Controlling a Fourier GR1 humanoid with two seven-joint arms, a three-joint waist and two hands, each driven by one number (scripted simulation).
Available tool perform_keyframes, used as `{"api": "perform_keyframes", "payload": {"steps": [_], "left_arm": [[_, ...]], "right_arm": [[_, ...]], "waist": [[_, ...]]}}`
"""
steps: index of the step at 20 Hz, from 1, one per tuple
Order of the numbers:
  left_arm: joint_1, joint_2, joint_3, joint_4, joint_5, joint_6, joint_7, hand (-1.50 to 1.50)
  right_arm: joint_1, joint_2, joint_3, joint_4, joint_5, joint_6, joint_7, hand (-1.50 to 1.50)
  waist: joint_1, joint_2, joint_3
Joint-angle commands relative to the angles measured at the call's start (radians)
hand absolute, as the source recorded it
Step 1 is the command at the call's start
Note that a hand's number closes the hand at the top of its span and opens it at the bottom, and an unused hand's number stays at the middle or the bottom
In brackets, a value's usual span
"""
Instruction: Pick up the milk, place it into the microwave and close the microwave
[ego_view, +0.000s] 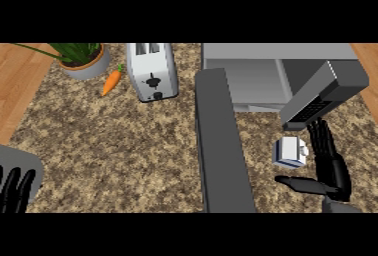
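Microwave door hangs open but milk sits on the counter just in front of it, right hand spread wide beside it w/o gripping yet, so pickup, placing & closing all remain.

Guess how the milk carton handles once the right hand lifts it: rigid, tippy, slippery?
The milk carton looks boxy with flat sides, so probably stiff and unlikely to roll. It looks small beside the right hand, so likely light. Its smooth faces may slip between open fingers.
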Motion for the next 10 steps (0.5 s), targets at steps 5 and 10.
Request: {"api": "perform_keyframes", "payload": {"steps": [5,10], "left_arm": [[-0.042,-0.007,0.006,-0.029,0.004,0.027,0.061,-1.50],[0.016,-0.007,-0.021,-0.016,0.000,0.016,0.011,-1.50]], "right_arm": [[-0.123,-0.027,-0.049,0.270,0.028,-0.032,-0.135,-1.50],[-0.169,-0.038,-0.078,0.352,0.059,-0.153,-0.134,-1.50]], "waist": [[0.000,0.002,0.000],[0.002,0.001,0.000]]}}
